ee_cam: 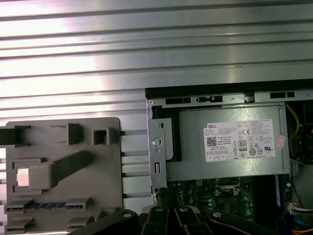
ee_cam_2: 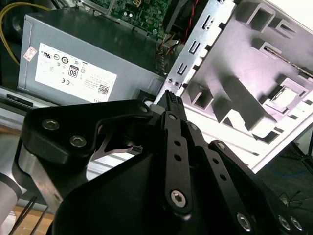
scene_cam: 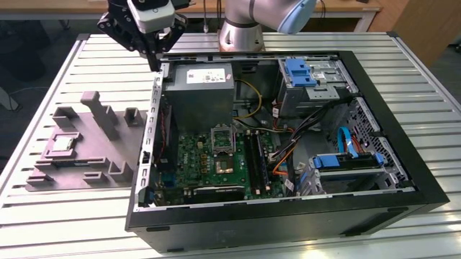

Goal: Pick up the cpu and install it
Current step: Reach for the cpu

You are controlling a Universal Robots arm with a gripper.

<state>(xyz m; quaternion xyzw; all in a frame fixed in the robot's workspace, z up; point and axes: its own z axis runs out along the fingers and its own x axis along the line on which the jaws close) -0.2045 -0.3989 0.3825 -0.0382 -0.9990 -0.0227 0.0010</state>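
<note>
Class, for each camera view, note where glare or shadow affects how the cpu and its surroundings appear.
Exterior view: even light, cpu pale on the grey fixture, computer case interior shaded. First wrist view: bright glare bands across the slatted table, cpu top washed out. Second wrist view: parts of the fixture blown out white.

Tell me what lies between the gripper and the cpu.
In the exterior view, a stretch of bare slatted table comes first from the gripper. Then come the upright posts of the grey fixture that holds the cpu.
</note>
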